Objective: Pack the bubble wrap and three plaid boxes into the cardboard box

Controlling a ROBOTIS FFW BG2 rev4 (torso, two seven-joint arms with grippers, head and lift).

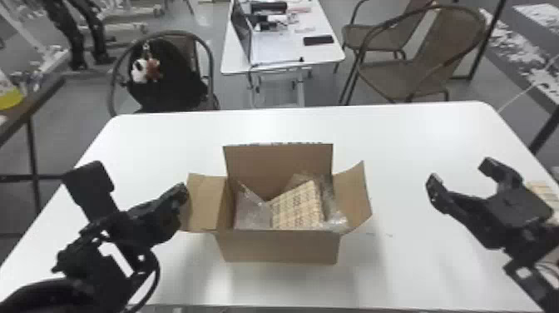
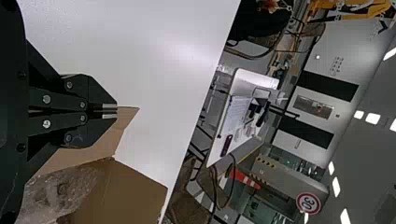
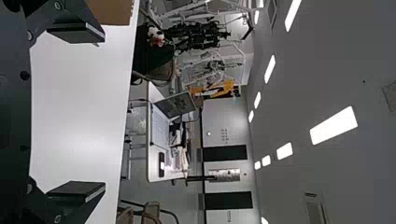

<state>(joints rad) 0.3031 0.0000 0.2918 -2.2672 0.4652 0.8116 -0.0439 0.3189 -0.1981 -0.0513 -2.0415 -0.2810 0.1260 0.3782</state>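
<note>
And my left pincer [image 1: 182, 190] is right at the box's left flap [image 1: 206, 202], fingers drawn in narrow, tips touching the cardboard near its outer edge; whether the flap is pinched between them, I can't tell. Over on the other side, my right pincer [image 1: 461, 172] is spread wide, holding nothing, well apart from the right flap [image 1: 353, 193].

Look at the edges now! White tabletop [image 1: 179, 133] runs between that right flap and my right fingers, and more of it stretches behind the box to the far rim. The cardboard box [image 1: 278, 249] sits upright near the middle, the far flap [image 1: 278, 166] standing tall, the right one slanting up and outward.

My left arm comes in low from the bottom left corner, angled up toward the box; my right comes in from the right edge, fingers pointing inward and away from me.

Inside the box, bubble wrap [image 1: 251, 212] lies against the left side, more clear wrap bunches at the right, and a plaid box [image 1: 297, 206] leans tilted between. A pale, patterned thing [image 1: 541, 189] peeks out behind my right pincer, partly hidden. Past the far edge: chairs [image 1: 387, 77] and a second table [image 1: 287, 54] with a laptop [image 1: 242, 31].
</note>
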